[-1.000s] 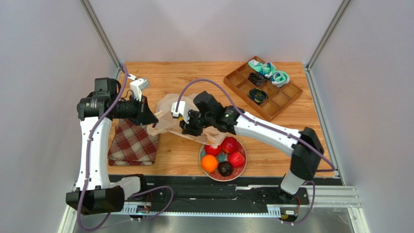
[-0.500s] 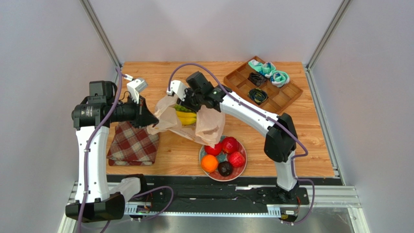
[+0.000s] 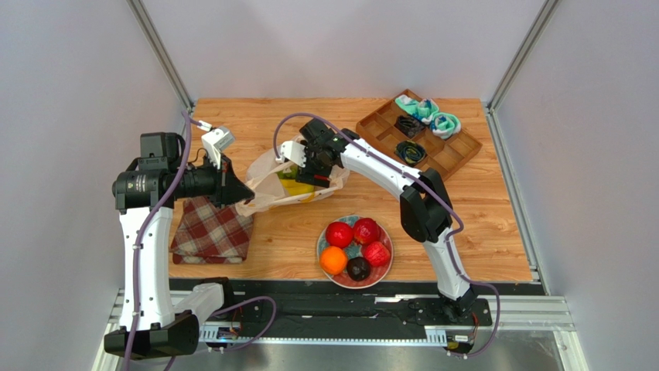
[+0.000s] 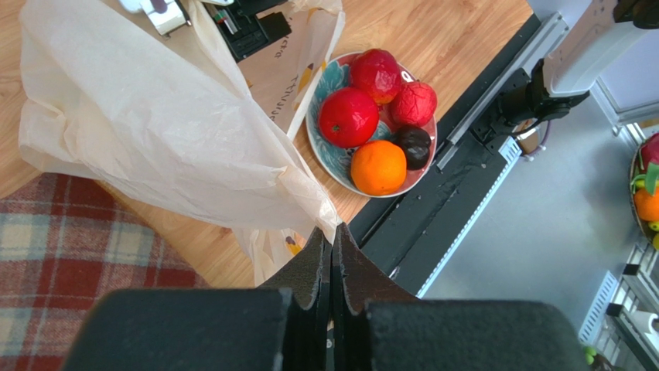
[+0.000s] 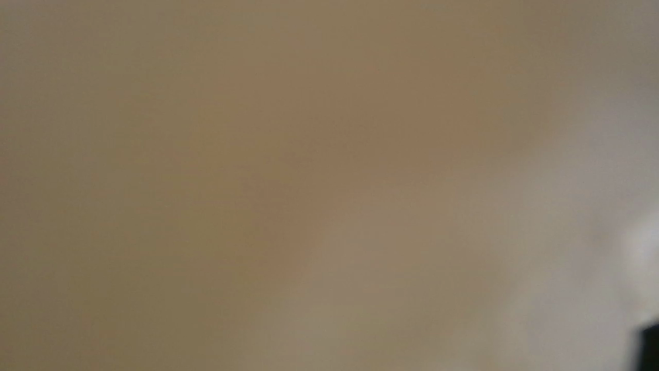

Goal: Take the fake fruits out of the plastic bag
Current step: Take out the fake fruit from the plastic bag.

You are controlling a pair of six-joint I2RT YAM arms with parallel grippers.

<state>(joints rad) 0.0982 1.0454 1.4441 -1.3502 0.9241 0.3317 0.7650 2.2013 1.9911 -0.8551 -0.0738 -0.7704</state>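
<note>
The plastic bag lies crumpled on the wood left of centre, a yellow banana showing in its mouth. My left gripper is shut on the bag's left edge; in the left wrist view the film runs into the closed tips of that gripper. My right gripper is sunk in the bag's mouth with its fingers hidden, and its wrist view shows only blurred beige film. Three red round fruits, an orange and a dark round one sit on the painted plate.
A red plaid cloth lies under my left arm. A wooden compartment tray with black cords and teal cloths stands at the back right. The black rail runs along the table's near edge, just past the plate.
My right gripper has swung from beside the plate back into the bag's mouth. The bag has dropped off the plate's edge, uncovering a red fruit, and the banana has come into sight.
</note>
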